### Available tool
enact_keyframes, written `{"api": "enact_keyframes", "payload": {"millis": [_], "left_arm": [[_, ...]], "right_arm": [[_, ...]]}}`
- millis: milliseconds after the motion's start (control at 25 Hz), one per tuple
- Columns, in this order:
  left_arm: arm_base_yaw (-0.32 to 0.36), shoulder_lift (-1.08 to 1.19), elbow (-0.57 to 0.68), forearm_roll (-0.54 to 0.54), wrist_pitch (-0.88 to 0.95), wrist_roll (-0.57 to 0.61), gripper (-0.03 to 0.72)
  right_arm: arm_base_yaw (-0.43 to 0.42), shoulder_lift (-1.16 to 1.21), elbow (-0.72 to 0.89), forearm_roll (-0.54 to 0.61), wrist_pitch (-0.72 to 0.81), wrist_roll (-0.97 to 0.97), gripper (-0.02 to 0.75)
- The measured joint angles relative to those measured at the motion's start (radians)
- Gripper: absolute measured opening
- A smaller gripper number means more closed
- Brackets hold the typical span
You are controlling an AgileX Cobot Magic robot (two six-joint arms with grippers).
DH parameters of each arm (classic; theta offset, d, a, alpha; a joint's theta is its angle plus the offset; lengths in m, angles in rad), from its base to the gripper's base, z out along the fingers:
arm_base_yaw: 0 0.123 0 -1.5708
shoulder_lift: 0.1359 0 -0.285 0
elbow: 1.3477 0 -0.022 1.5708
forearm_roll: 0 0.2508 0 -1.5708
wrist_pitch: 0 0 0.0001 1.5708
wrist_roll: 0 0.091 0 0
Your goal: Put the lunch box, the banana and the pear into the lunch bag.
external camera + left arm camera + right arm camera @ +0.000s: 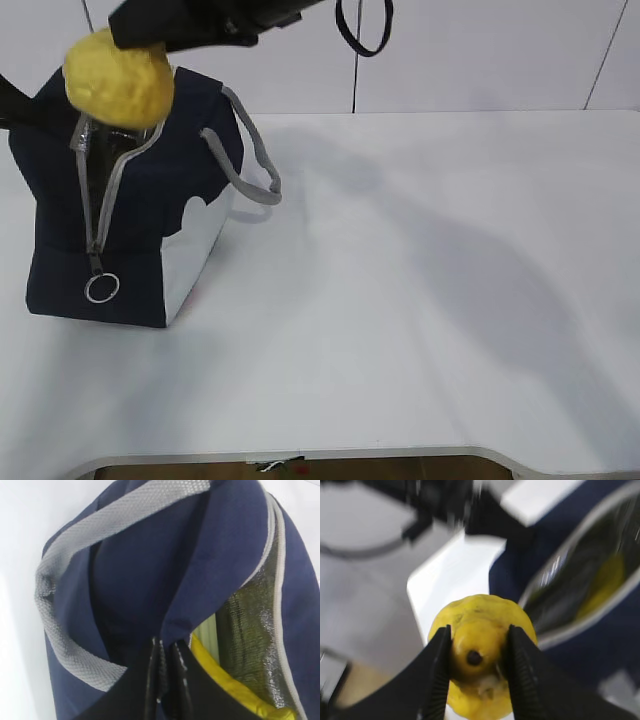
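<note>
the right gripper (475, 655) is clamped on the pear (480, 650), its two black fingers (437, 675) pressed against either side of the nub end, low in the centre of the right wrist view. in the exterior view the pear (118, 82) hangs at the upper left of the frame, just over the open top of the lunch bag (140, 200). the left gripper (165, 680), bottom centre of its view, is pinched closed on the navy edge of the lunch bag (150, 570) beside the zipper, apparently holding the mouth open. inside the bag, lower right of the left wrist view, lie the banana (235, 690) and a pale green edge that looks like the lunch box (206, 632) lid, against the silvery lining (250, 630).

the pear looks round, lumpy-skinned and fairly firm, so it could roll or slip between narrow fingers; a grip across its widest part seems safest. the bag fabric is soft and will sag if let go. the zipper pull ring (102, 288) hangs at the bag's front. no brand, label or readable writing shows anywhere.
</note>
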Motion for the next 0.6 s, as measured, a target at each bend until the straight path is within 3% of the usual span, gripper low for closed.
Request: {"api": "enact_keyframes", "payload": {"millis": [160, 360, 480, 600], "left_arm": [[0.000, 0.000, 0.000, -0.004, 0.008, 0.000, 0.027], [0.000, 0.000, 0.000, -0.008, 0.013, 0.000, 0.027], [0.000, 0.000, 0.000, -0.008, 0.014, 0.000, 0.027], [0.000, 0.000, 0.000, -0.008, 0.014, 0.000, 0.027]], "right_arm": [[0.000, 0.043, -0.004, 0.199, -0.167, -0.153, 0.273], [0.000, 0.149, -0.004, 0.502, -0.243, -0.408, 0.273], [0.000, 0.204, -0.004, 0.612, -0.280, -0.492, 0.273], [0.000, 0.239, -0.004, 0.646, -0.297, -0.517, 0.273]]}}
